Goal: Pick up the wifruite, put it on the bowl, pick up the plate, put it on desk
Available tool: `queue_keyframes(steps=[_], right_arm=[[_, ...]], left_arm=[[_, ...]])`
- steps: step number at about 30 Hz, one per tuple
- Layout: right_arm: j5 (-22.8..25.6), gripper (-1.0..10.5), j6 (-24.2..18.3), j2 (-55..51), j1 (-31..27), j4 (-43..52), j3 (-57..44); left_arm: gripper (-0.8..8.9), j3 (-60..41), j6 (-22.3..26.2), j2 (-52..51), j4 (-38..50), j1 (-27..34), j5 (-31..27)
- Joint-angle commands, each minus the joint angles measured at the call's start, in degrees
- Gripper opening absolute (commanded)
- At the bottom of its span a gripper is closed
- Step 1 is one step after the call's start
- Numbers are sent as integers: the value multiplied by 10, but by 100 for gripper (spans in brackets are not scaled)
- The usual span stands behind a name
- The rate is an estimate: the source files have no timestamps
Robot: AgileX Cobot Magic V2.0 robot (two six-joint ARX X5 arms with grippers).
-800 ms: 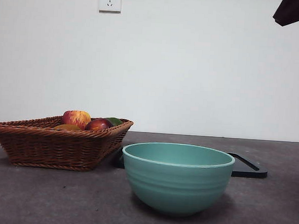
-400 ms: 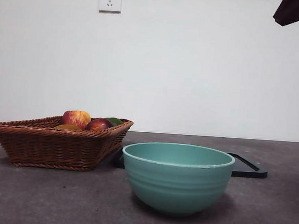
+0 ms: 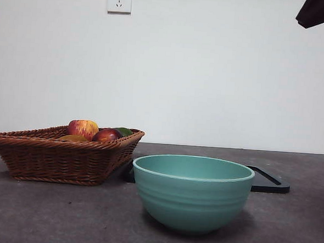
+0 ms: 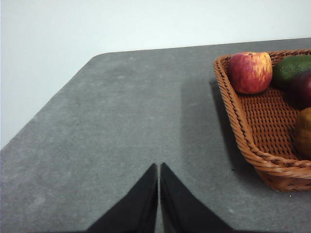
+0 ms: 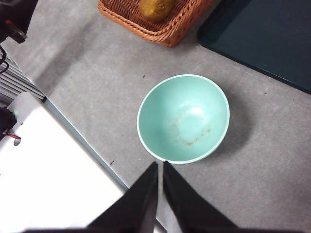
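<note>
So my right claw (image 5: 160,166) hangs pinched together high up, short of the empty bowl (image 5: 183,118) on the table (image 3: 63,214), my left claw (image 4: 159,168) likewise closed beside the basket (image 4: 243,131), where the wifruite (image 5: 155,8) lies.

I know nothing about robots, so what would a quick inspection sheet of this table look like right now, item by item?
Surface: dark grey desk, matte and faintly mottled.
Job's things: golden-brown wifruite lying in the wicker basket; teal bowl upright on the desk, nothing in it but faint brownish marks inside.
Clutter: red-and-yellow apple, dark red fruit and a green fruit share the basket; a flat dark tray lies behind the bowl.
Hands: left hand shut, above bare desk beside the basket; right hand shut, high up, short of the bowl's near rim.
Cables: wires at the desk's edge.
Surroundings: white wall with a socket.
</note>
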Motion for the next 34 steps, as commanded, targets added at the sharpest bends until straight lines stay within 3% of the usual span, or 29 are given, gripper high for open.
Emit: queue_keyframes(steps=[1, 30, 34], right_arm=[[0, 6, -6, 3, 5, 6, 9], [0, 6, -8, 2, 4, 9, 9], [25, 6, -74, -17, -24, 18, 9]], left_arm=[[7, -12, -6, -1, -4, 2, -1], [7, -12, -6, -1, -3, 2, -1], [7, -12, -6, -1, -4, 2, -1]])
